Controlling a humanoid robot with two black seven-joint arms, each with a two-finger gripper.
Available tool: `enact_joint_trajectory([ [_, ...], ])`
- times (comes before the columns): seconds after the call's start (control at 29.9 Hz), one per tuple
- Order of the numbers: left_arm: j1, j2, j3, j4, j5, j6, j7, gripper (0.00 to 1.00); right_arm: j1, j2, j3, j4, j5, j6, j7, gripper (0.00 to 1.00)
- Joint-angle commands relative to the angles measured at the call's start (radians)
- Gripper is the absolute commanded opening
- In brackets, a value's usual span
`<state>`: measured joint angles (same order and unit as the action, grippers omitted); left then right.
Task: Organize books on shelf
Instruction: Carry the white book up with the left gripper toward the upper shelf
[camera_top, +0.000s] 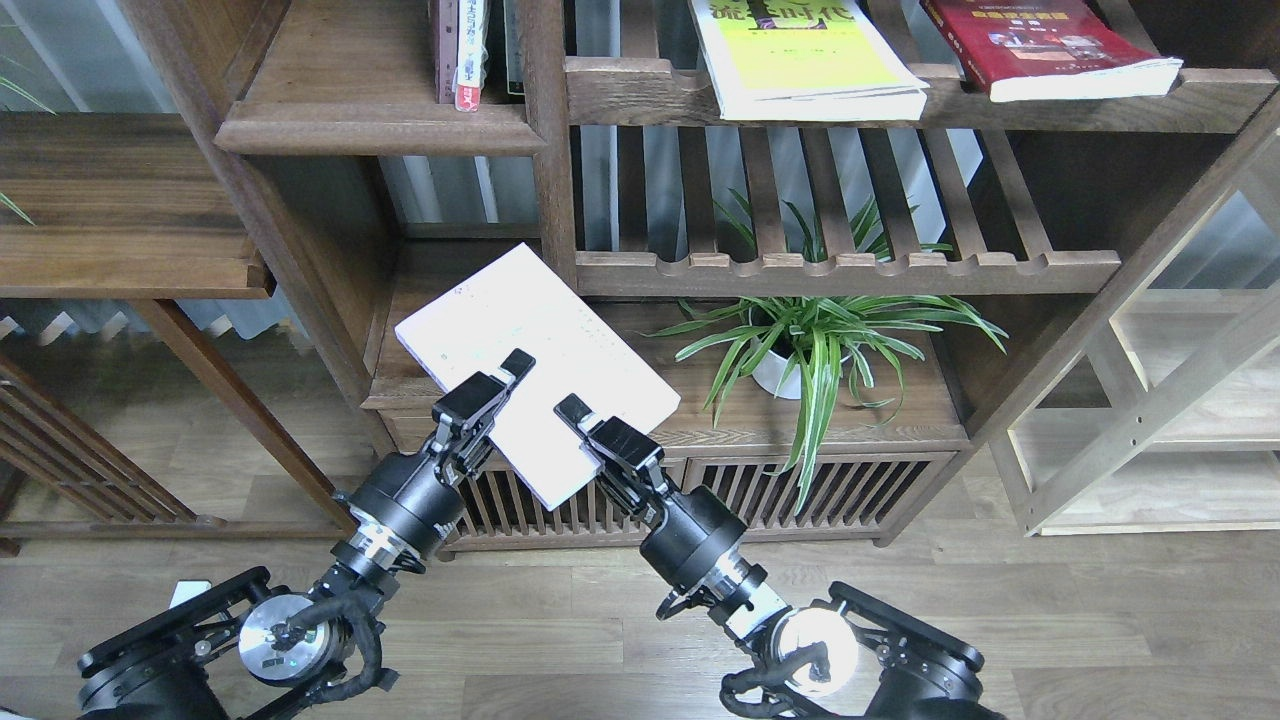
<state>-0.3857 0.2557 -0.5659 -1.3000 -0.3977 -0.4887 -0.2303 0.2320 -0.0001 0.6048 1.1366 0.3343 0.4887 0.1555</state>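
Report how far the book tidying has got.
Nothing is clearly finished. The yellow-green book and the red book lie flat on the upper slatted rack. In hand: both grippers, left and right, hold the white book tilted over the low shelf. Placing it remains.

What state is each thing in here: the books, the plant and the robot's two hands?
White book: held tilted by both hands.
Left hand: shut on its near edge.
Right hand: shut on its near edge.
Yellow-green book: flat on the rack.
Dark red book: flat on the rack.
Potted plant: upright.
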Motion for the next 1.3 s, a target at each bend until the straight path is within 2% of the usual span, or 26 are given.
enact_joint_trajectory([
  [0.0, 0.001, -0.007, -0.017, 0.001, -0.003, 0.000, -0.014, 0.11, 0.000, 0.000, 0.000, -0.001, 0.000, 0.000, -0.001, 0.11],
  [0.07, 0.002, -0.009, -0.019, 0.001, -0.001, 0.000, -0.024, 0.05, 0.001, 0.000, 0.000, -0.001, -0.001, 0.000, -0.001, 0.14],
  [0.17, 0.002, -0.009, -0.017, 0.001, -0.001, 0.000, -0.026, 0.03, 0.007, 0.000, 0.000, -0.001, -0.020, 0.000, -0.002, 0.20],
  [0.27, 0.002, -0.009, -0.019, 0.002, 0.000, 0.000, -0.027, 0.02, 0.006, 0.000, 0.000, -0.003, -0.037, 0.000, -0.004, 0.33],
  [0.33, 0.002, -0.009, -0.017, 0.001, 0.011, 0.000, -0.027, 0.02, 0.004, 0.000, 0.000, -0.004, -0.050, 0.000, -0.004, 0.55],
  [0.37, 0.004, -0.009, -0.019, -0.001, 0.031, 0.000, -0.027, 0.02, 0.004, 0.000, 0.003, -0.008, -0.055, 0.000, -0.004, 0.71],
  [0.4, 0.005, -0.009, -0.022, 0.001, 0.048, 0.000, -0.029, 0.02, 0.004, 0.000, 0.006, -0.008, -0.057, 0.000, -0.004, 0.80],
  [0.47, 0.008, 0.000, -0.026, 0.001, 0.063, 0.000, -0.037, 0.02, 0.004, 0.000, 0.015, -0.006, -0.057, 0.000, -0.002, 0.90],
  [0.57, 0.010, 0.002, -0.034, -0.001, 0.068, 0.000, -0.053, 0.02, 0.007, 0.000, 0.016, -0.006, -0.058, 0.000, -0.002, 0.91],
  [0.84, 0.011, 0.051, -0.045, -0.007, 0.117, 0.000, -0.056, 0.02, 0.016, 0.000, 0.029, -0.011, -0.064, 0.000, -0.002, 0.92],
  [1.04, 0.007, 0.177, -0.063, -0.033, 0.311, 0.000, -0.055, 0.02, 0.013, 0.000, 0.082, -0.012, -0.066, 0.000, -0.002, 0.92],
  [1.27, 0.004, 0.361, -0.118, -0.091, 0.393, 0.000, -0.043, 0.02, 0.003, 0.000, 0.118, -0.015, -0.064, 0.000, -0.001, 0.92],
])
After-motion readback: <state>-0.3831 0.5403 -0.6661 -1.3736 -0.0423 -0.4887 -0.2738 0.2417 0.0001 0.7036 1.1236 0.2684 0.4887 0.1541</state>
